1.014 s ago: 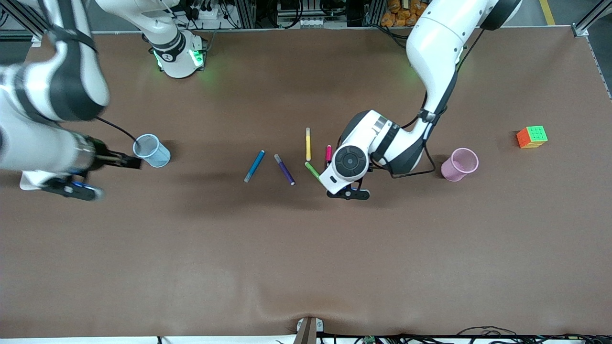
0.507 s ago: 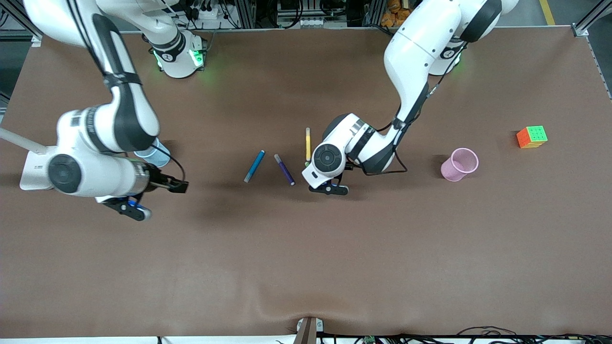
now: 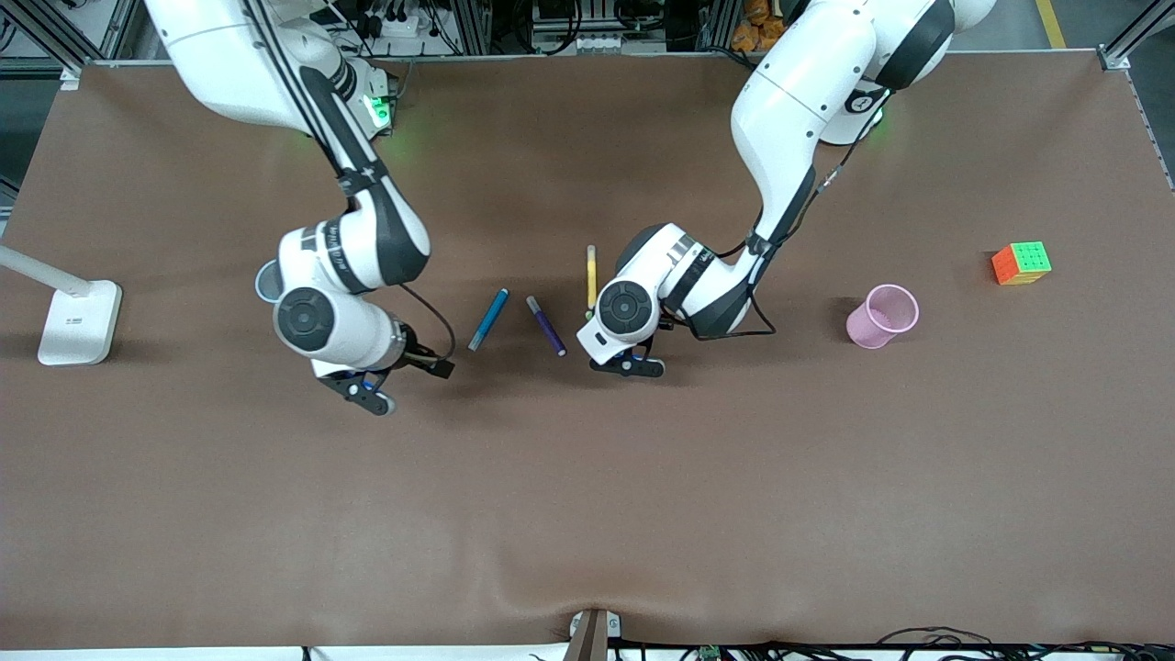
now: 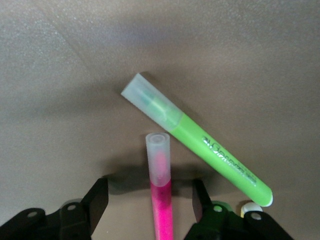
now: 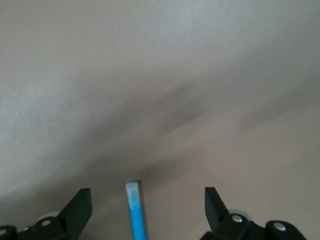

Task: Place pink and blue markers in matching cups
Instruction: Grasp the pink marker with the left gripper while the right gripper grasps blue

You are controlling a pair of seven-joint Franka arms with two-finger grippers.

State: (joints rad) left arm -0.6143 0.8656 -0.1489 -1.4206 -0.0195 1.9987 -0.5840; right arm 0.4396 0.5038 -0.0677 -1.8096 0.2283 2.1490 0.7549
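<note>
**Both grippers spread over their markers**

The left gripper is held with jaws apart astride the pink marker, which lies on the table beside the green marker. Small print is seen on the green barrel but cannot be read. The right gripper is also spread wide, with the blue marker between its fingers and cut off by the frame edge.

Compared with half a second ago, the right arm has been swung from near the blue cup toward the blue marker; the left gripper has moved down and across.

In the front view the pink marker is hidden under the left wrist, and the blue cup is mostly covered by the right arm. The pink cup stands toward the left arm's end. The purple marker and yellow marker lie between the arms.
</note>
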